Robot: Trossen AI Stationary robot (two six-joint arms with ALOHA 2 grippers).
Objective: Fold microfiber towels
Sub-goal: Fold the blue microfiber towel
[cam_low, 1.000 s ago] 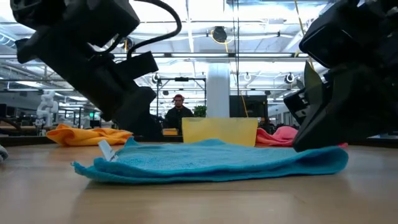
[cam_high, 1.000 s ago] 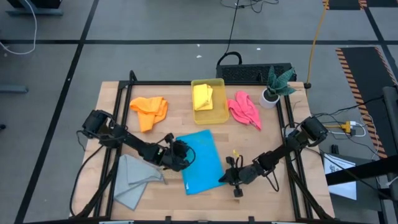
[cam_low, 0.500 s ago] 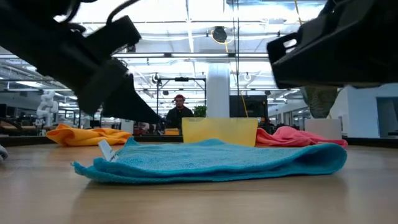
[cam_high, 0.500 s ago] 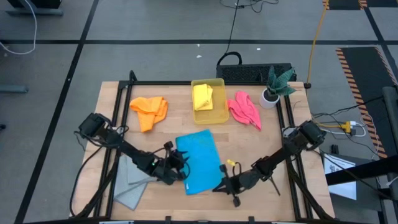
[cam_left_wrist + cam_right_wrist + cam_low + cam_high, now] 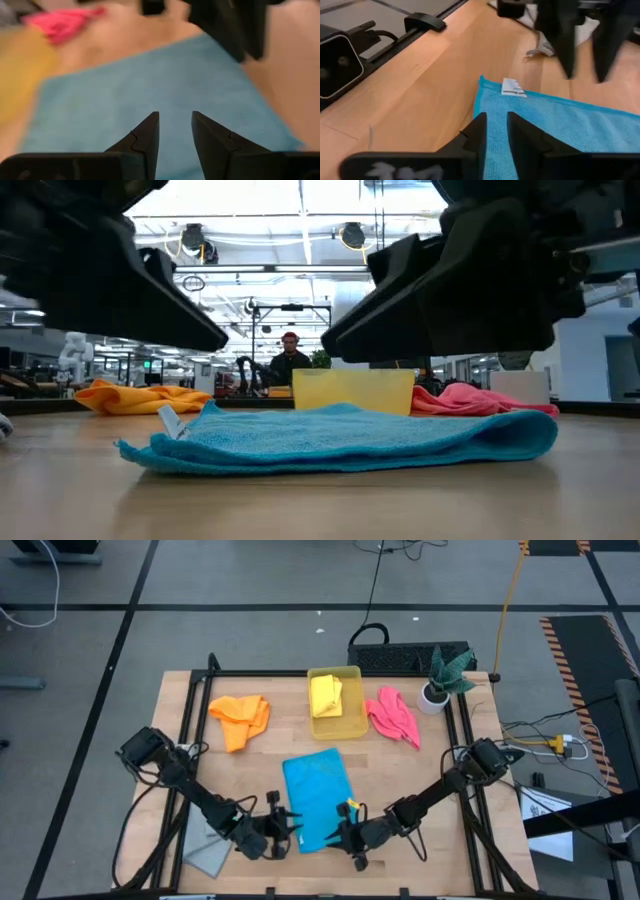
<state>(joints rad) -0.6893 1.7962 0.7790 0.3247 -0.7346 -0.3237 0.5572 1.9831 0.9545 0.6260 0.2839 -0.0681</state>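
We have drawn both grippers, left point(image 5: 283, 834) and right point(image 5: 338, 837), back to the near edge of the flat bright blue microfiber towel point(image 5: 318, 795), jaws slightly parted and empty, poised to pinch its corners for a fold.

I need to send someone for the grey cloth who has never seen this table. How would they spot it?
Start at the wooden table and find the bright blue towel lying flat mid-table. The grey towel lies rumpled at the near left corner, partly under the left arm. It is the only pale, colourless cloth; the others are orange, yellow, pink or blue.
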